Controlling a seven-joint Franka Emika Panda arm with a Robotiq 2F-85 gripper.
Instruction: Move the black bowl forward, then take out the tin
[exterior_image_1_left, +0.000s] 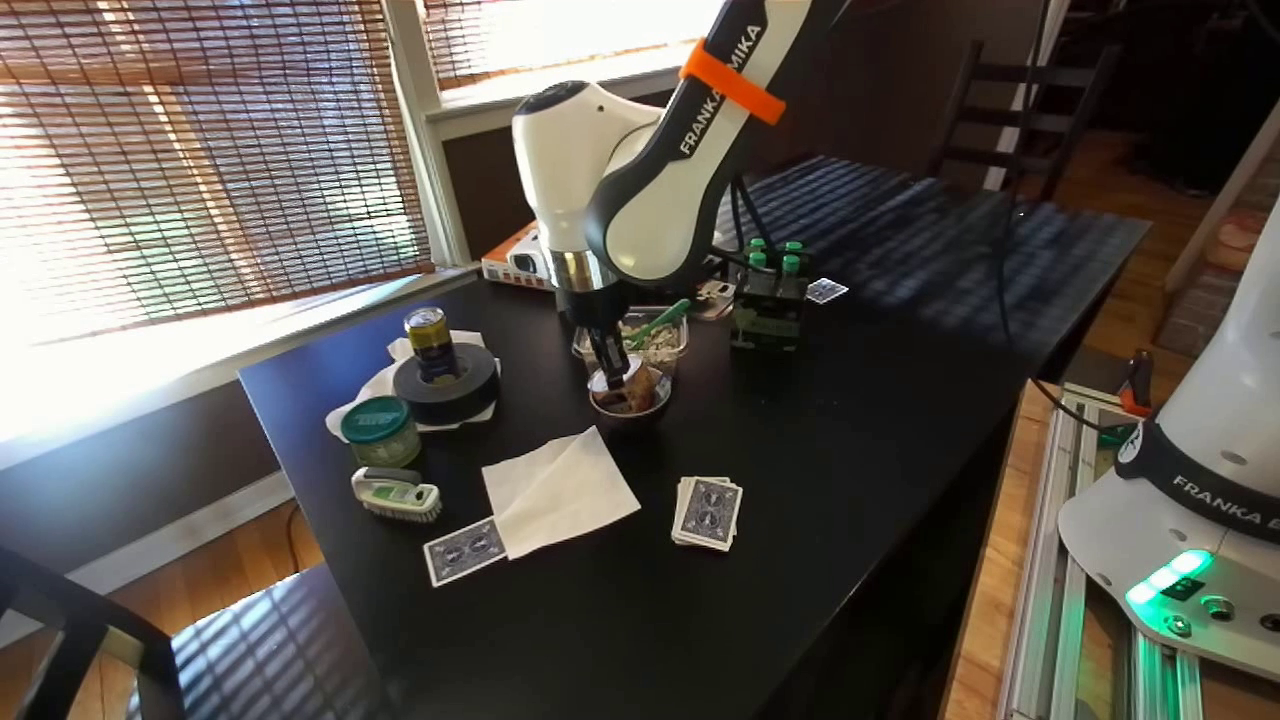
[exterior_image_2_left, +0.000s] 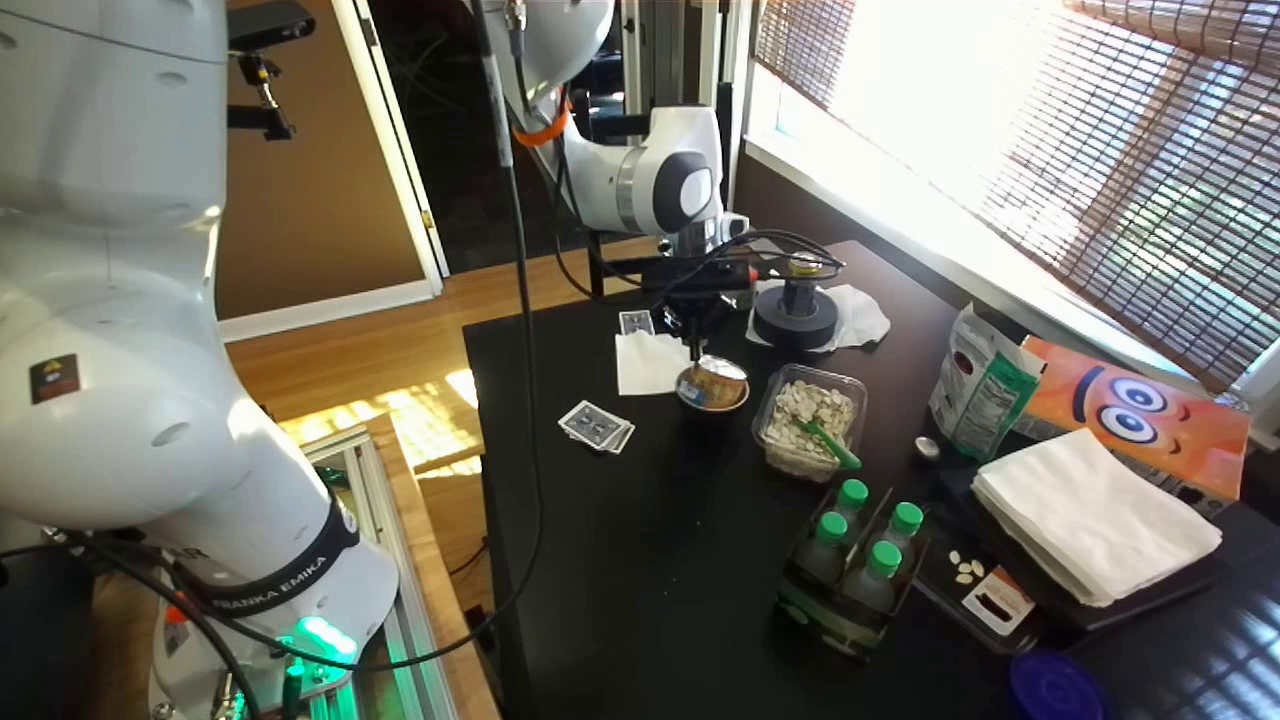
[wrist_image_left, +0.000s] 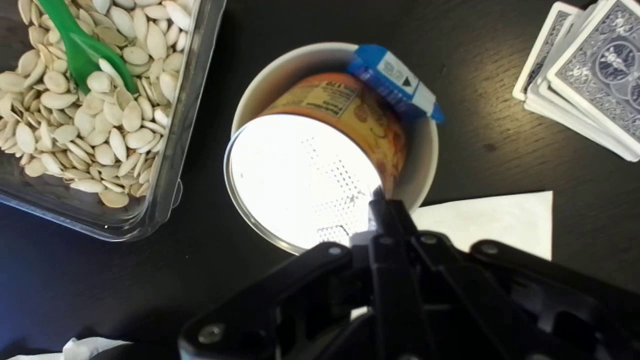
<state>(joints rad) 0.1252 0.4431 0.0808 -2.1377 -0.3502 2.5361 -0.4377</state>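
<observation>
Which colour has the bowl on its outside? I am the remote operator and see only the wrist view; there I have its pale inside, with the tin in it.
Observer: Dark. In an exterior view, the outer wall of the bowl looks dark.
Operator: Does something stand near the seed tub?
Observer: Yes. In both exterior views, a carrier with green-capped bottles stands beside it, with a gap between them.
Operator: And is there something else upright that I cannot see?
Observer: In an exterior view, a can stands upright on a dark round base.
</observation>
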